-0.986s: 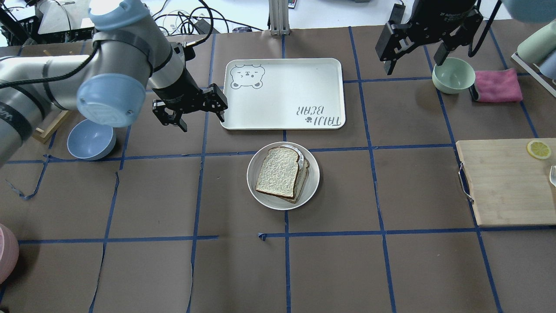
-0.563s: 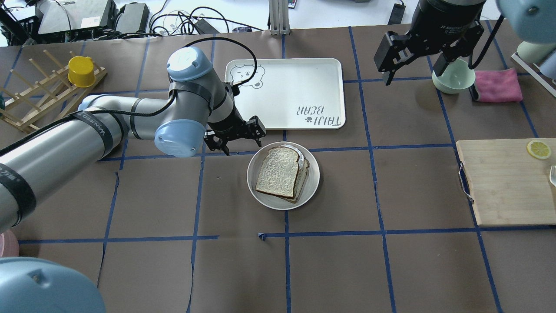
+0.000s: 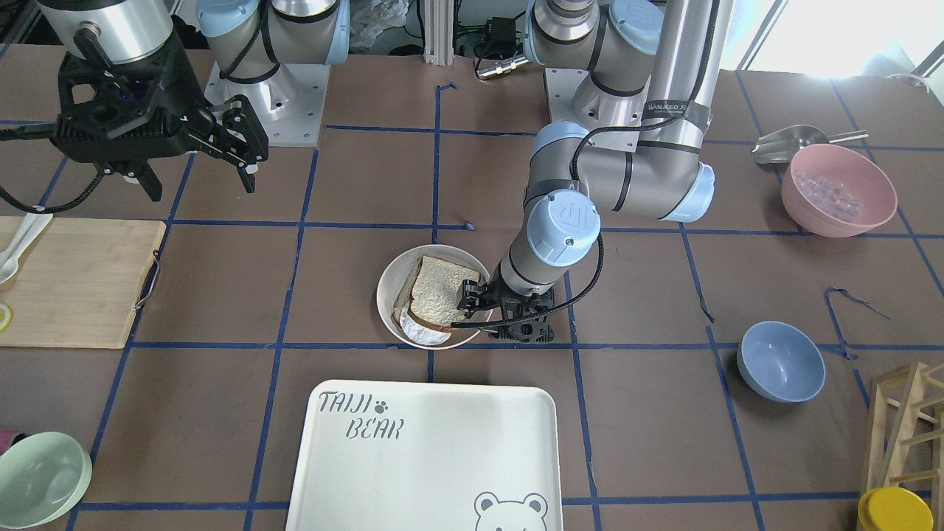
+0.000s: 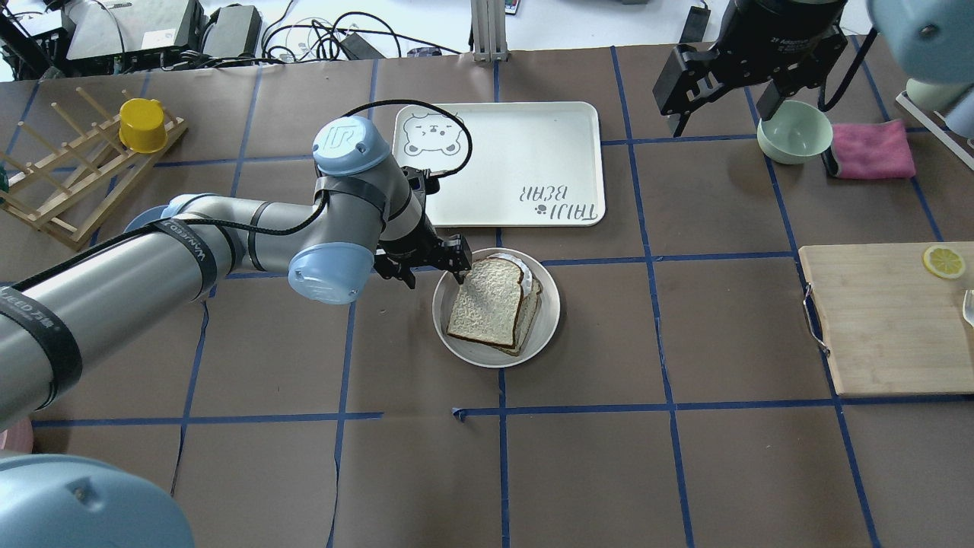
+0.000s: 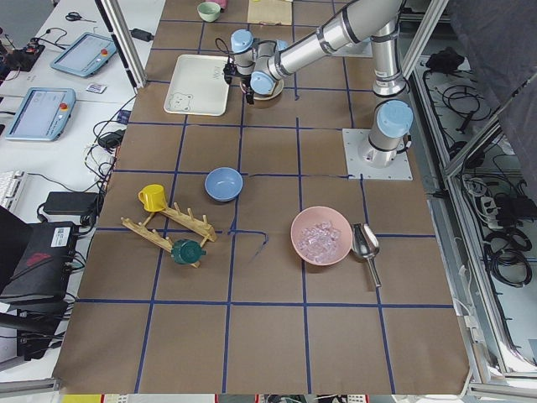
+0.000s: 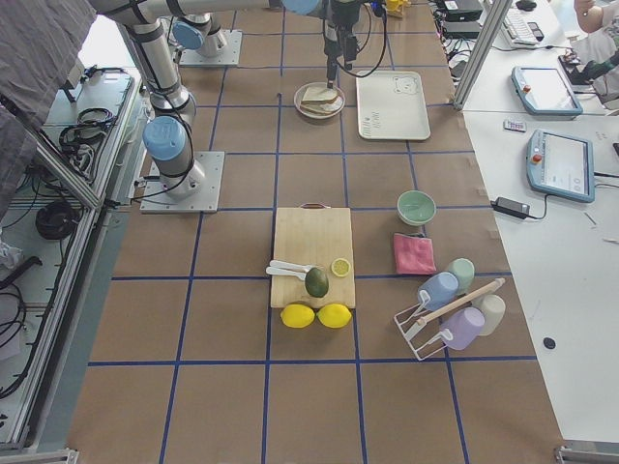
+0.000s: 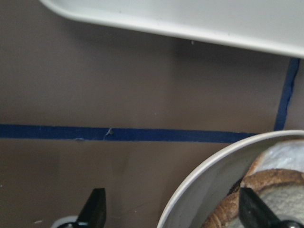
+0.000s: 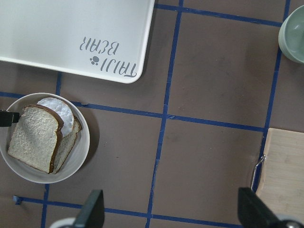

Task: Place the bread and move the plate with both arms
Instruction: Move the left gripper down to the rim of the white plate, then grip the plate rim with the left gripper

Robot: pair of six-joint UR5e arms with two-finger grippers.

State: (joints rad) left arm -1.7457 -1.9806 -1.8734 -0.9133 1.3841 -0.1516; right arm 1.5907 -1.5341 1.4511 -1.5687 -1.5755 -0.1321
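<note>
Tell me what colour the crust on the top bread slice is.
Dark brown, edging the white bread; it shows best in the overhead view.

White bear tray (image 4: 494, 164) sat mid-table, and in the overhead view everything keyed off it: green bowl (image 4: 794, 132) and pink cloth (image 4: 871, 149) well to its right, cutting board (image 4: 883, 327) with a lemon slice (image 4: 943, 262) right and nearer, yellow cup (image 4: 142, 125) on the wooden rack (image 4: 57, 199) far left.

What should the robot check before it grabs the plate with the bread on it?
1. The bread lies on the plate: ok.
2. The left gripper is open: ok.
3. Its fingers straddle the plate's rim, one outside, one inside: ok.
4. The inside finger is clear of the bread's crust: cannot tell.
5. The right gripper is near the plate: not ok, it hangs open by the green bowl.
</note>
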